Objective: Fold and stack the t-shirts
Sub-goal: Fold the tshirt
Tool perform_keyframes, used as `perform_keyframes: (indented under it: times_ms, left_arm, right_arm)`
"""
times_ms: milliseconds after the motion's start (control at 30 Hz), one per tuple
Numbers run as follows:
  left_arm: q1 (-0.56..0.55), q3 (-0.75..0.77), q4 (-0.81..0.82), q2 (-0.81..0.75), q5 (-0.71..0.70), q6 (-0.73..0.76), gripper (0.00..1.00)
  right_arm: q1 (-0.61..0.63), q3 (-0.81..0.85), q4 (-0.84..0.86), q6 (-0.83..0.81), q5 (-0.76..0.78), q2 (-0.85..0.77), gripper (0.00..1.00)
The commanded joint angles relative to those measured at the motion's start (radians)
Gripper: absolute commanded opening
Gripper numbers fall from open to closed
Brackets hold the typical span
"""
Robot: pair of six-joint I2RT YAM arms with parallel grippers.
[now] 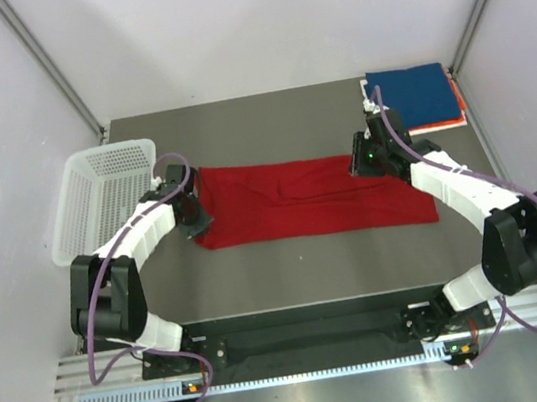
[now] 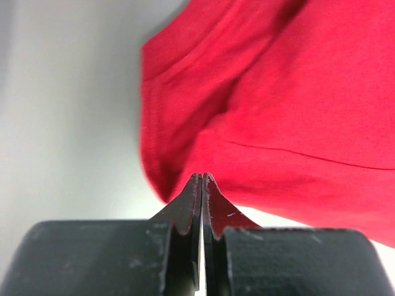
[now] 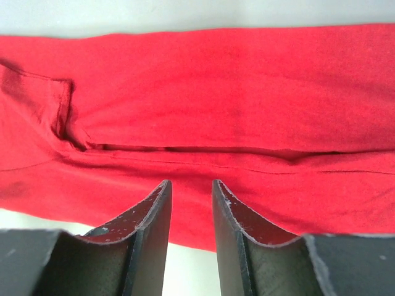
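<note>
On the table (image 1: 289, 269): red t-shirt (image 1: 314, 197) spread | left fingers (image 2: 188, 206) clenched at its edge | right fingers (image 3: 151, 216) parted over it

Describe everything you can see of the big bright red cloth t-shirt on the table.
The bright red cloth t-shirt lies flat on the grey table, folded lengthwise into a long band, lightly creased, one sleeve showing. The left gripper is shut at its left edge; the right gripper, jaws apart, hangs over its right end.
</note>
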Motion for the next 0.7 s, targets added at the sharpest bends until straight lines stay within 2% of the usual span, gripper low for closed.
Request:
perform_keyframes:
  times_ms: [0,167,367,533,667]
  left_arm:
    - [-0.003,-0.029,-0.038,-0.044,-0.065,0.020,0.00]
    - [-0.003,-0.068,0.016,-0.013,-0.046,0.019,0.00]
    - [-0.003,-0.101,-0.004,0.023,-0.165,0.007,0.00]
    - [-0.003,-0.132,0.028,0.043,-0.162,0.005,0.00]
    - [-0.003,-0.100,0.007,0.028,-0.179,0.011,0.00]
  right_arm:
    - [0.009,-0.005,0.058,-0.006,-0.027,0.008,0.33]
    - [0.010,-0.008,0.078,0.003,-0.040,0.014,0.33]
    - [0.010,0.000,0.079,0.003,-0.044,0.016,0.33]
    - [0.010,-0.004,0.079,0.003,-0.046,0.011,0.33]
    - [0.009,-0.013,0.076,-0.003,-0.046,-0.007,0.34]
